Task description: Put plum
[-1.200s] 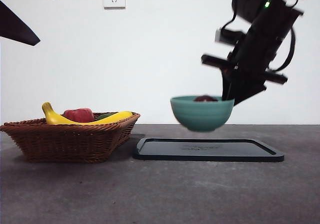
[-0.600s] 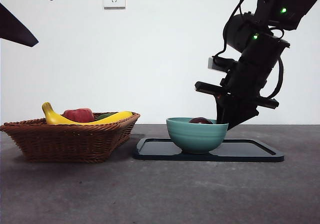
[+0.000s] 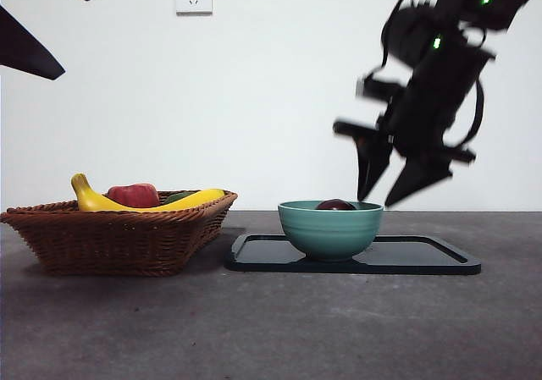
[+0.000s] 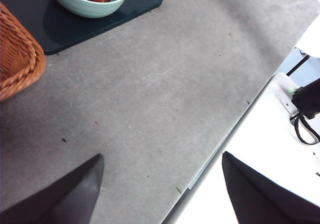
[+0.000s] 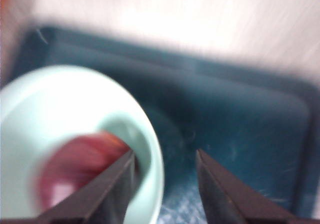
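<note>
The dark maroon plum (image 3: 336,204) lies inside the teal bowl (image 3: 330,228), which stands on the left part of the black tray (image 3: 423,257). My right gripper (image 3: 378,195) hangs open just above and behind the bowl's right rim, holding nothing. In the right wrist view, which is blurred, its jaws (image 5: 165,156) straddle the bowl's rim (image 5: 50,94), with the plum (image 5: 75,176) in the bowl and the tray (image 5: 240,124) beyond. My left gripper (image 4: 162,156) is open and empty, waiting high at the left, away from the bowl (image 4: 92,7).
A wicker basket (image 3: 118,236) stands left of the tray, holding a banana (image 3: 102,201), a red apple-like fruit (image 3: 134,195) and something green. The table's edge (image 4: 215,149) shows in the left wrist view.
The right gripper lowered the bowl with the plum onto the tray, let go of its rim, opened, and rose a little above it.
</note>
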Available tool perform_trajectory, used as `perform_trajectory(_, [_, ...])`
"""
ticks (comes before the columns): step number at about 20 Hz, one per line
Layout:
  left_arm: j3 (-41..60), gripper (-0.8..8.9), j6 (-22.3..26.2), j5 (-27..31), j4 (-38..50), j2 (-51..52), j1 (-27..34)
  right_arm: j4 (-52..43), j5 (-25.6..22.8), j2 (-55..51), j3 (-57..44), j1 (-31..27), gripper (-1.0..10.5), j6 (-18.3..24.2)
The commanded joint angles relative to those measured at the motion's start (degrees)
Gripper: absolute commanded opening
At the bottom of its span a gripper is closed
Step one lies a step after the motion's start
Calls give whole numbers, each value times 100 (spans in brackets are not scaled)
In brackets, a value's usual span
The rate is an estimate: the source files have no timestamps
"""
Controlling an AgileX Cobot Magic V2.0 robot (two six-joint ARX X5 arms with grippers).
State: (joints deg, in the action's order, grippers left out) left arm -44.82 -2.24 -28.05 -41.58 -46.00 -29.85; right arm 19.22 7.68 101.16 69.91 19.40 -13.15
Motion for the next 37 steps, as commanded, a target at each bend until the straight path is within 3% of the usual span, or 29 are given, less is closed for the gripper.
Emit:
perform_trajectory(1, [-48, 374, 26, -31, 44, -20, -22, 105, -22, -426, 116, -9, 200, 15])
perform_trajectory(12, [-48, 374, 22, -31, 46, -20, -22, 2452, 192, -3289, -44, 155, 200, 466])
perform_trajectory(19, [-48, 374, 4, -31, 46, -20, -22, 2586, 229, -4870, -1119, 656, 200, 459])
perform_trajectory(24, [-48, 374, 4, -31, 46, -20, -22, 2581, 754, -5654, -2072, 1001, 200, 302])
perform_trajectory(29, [-48, 374, 2, -31, 48, -20, -22, 2518, 968, -6039, -2601, 1161, 200, 308])
perform_trajectory(37, [-48, 374, -17, -31, 46, -20, -22, 2444, 1047, -6046, -2601, 1161, 200, 304])
